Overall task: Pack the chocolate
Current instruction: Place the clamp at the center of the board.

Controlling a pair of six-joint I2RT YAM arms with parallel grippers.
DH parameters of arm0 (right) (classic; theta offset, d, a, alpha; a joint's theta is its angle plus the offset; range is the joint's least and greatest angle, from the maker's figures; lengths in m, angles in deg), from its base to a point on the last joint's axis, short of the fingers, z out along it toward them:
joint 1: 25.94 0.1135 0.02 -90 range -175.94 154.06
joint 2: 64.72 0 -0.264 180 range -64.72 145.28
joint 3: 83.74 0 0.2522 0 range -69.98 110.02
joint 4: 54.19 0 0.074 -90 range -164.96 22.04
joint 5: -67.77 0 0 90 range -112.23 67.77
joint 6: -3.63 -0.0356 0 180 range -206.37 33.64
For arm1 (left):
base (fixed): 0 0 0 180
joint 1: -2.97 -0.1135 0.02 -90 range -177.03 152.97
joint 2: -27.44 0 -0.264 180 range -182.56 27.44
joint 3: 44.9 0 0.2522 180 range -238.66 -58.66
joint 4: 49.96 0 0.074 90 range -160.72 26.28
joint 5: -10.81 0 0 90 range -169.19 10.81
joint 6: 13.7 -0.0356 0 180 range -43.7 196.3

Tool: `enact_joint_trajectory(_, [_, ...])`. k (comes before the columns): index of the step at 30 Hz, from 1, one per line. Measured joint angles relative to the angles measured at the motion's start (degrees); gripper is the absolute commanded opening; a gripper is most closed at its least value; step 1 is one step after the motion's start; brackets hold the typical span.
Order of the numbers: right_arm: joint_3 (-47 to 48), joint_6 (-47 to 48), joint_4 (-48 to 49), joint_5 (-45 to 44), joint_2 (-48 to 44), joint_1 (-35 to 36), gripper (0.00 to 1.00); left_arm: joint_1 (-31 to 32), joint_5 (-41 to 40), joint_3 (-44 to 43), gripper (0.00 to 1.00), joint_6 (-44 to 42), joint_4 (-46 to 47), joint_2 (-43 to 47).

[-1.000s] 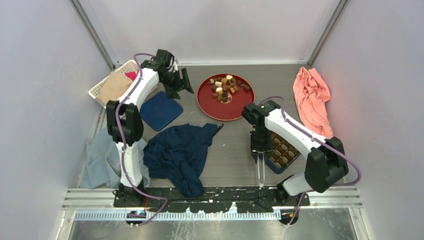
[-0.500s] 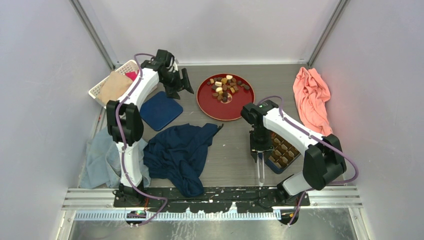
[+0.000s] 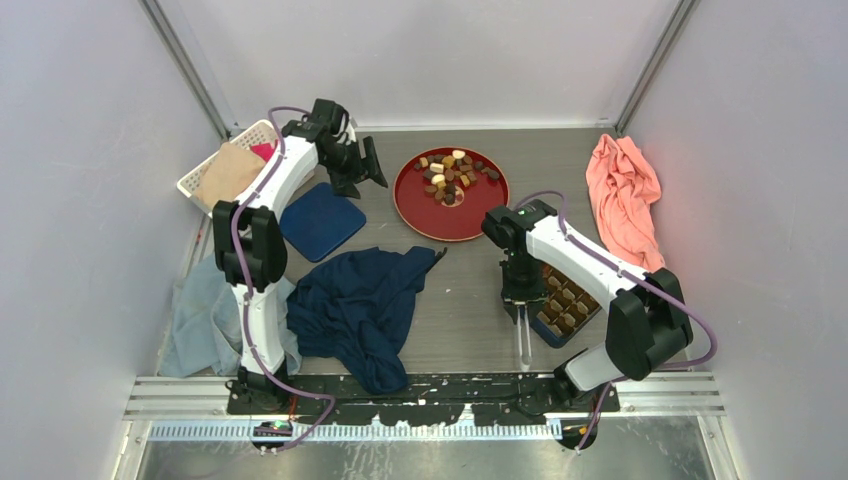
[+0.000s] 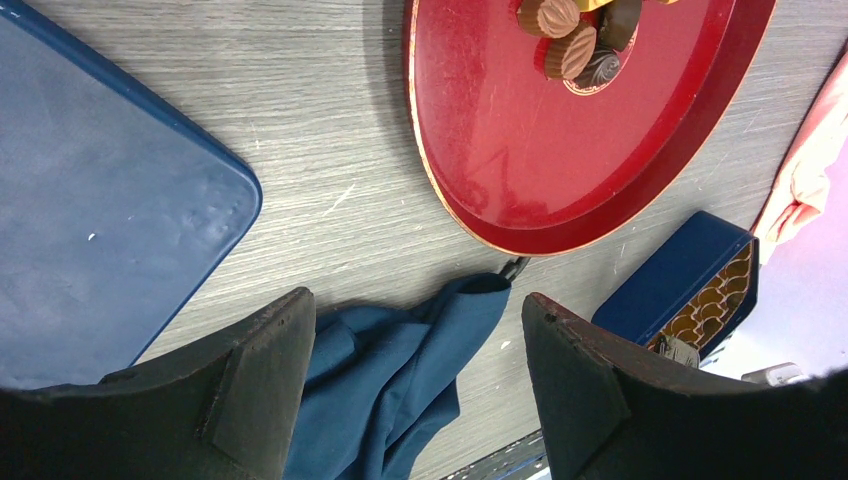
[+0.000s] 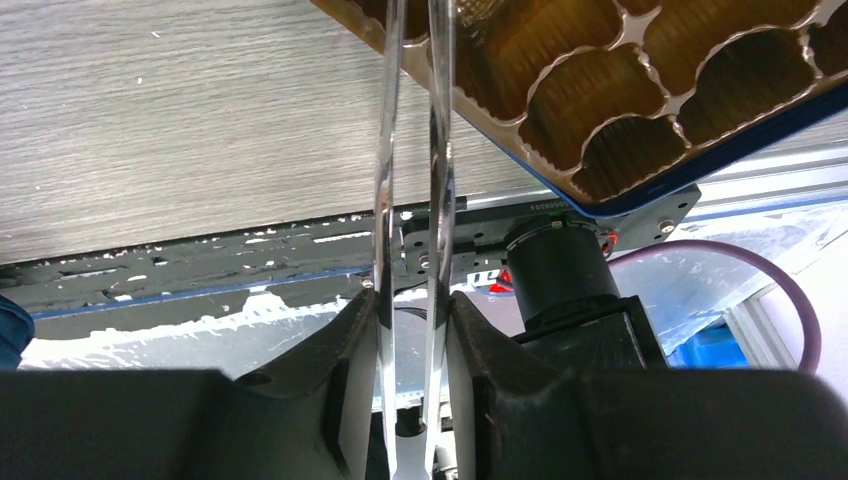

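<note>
Right wrist: tweezers (image 5: 385, 150), blurred base label (image 5: 553, 206)

Grey wood-grain desk (image 3: 460, 290) bearing a red round tray (image 3: 470, 215) at rear centre, a navy gridded box (image 3: 548, 335) at near right (gold liner cells visible) and thin metal tongs (image 3: 523, 335) just beside its left edge. Left side: a blue square pad (image 3: 320, 220), a crumpled dark blue garment (image 3: 355, 300), a pale blue cloth (image 3: 200, 320) and a white basket (image 3: 250, 132) holding tan and pink fabric; a salmon cloth (image 3: 625, 195) lies far right.

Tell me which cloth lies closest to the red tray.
The navy cloth: its corner nearly reaches the red tray; the pink cloth and pale blue cloth lie farther off.
</note>
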Motion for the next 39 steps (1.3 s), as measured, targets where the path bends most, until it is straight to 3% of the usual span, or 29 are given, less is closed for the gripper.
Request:
enact_joint_trajectory(4, [0.4, 0.2, -0.4, -0.7, 0.0, 0.0, 0.23, 0.0, 0.0, 0.0, 0.76, 0.0, 0.0, 0.0])
enact_joint_trajectory(18, [13.8, 1.4, -0.2, -1.5, 3.7, 0.8, 0.21, 0.4, -0.9, 0.0, 0.76, -0.6, -0.8, 0.0])
enact_joint_trajectory(32, [11.9, 1.0, 10.0, 1.7, 13.2, 8.3, 0.25, -2.0, -3.7, 4.2, 0.76, -0.9, -1.7, 2.2])
enact_joint_trajectory(36, [10.8, 1.0, 14.7, 2.9, 18.3, 9.3, 0.38, -2.4, -4.2, 4.4, 0.76, -1.7, -2.0, 2.5])
enact_joint_trajectory(39, [9.3, 1.0, 17.7, 3.7, 21.4, 9.9, 0.58, -2.6, -4.2, 4.4, 0.76, -2.2, -2.2, 2.7])
